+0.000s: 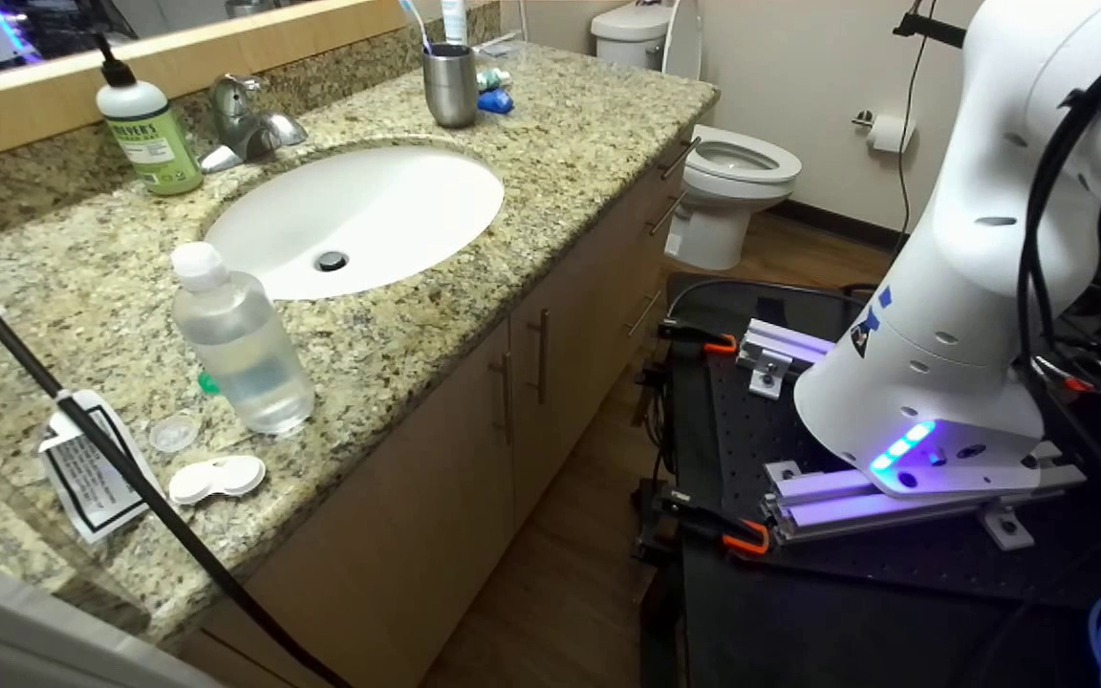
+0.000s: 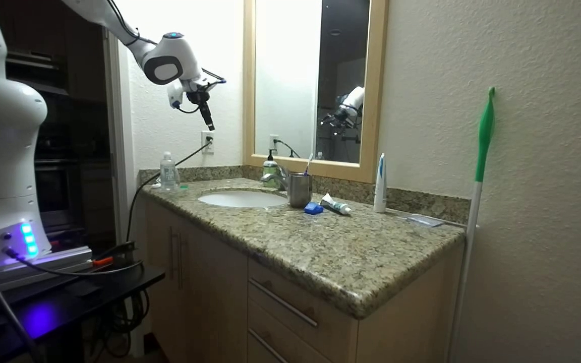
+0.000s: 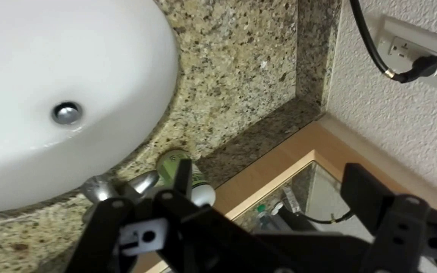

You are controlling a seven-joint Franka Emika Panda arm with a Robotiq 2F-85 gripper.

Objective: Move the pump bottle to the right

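The pump bottle (image 1: pixel 151 143) is green and white with a dark pump head. It stands upright on the granite counter behind the sink, left of the faucet, in an exterior view. It also shows beside the faucet in an exterior view (image 2: pixel 271 176), partly behind the spout. In the wrist view the pump bottle (image 3: pixel 168 166) is partly covered by a finger, and its pump head is hidden. My gripper (image 3: pixel 269 182) is open, with nothing between its fingers. In an exterior view the gripper (image 2: pixel 212 127) hangs in the air above the counter, apart from the bottle.
The sink (image 1: pixel 445 201) and faucet (image 1: pixel 249 124) are near the bottle. A clear bottle (image 1: pixel 245 344) stands at the counter's front. A metal cup (image 1: pixel 451 86) stands beyond the sink. The mirror frame (image 3: pixel 302 140) and a plugged-in cord (image 3: pixel 370 45) border the counter.
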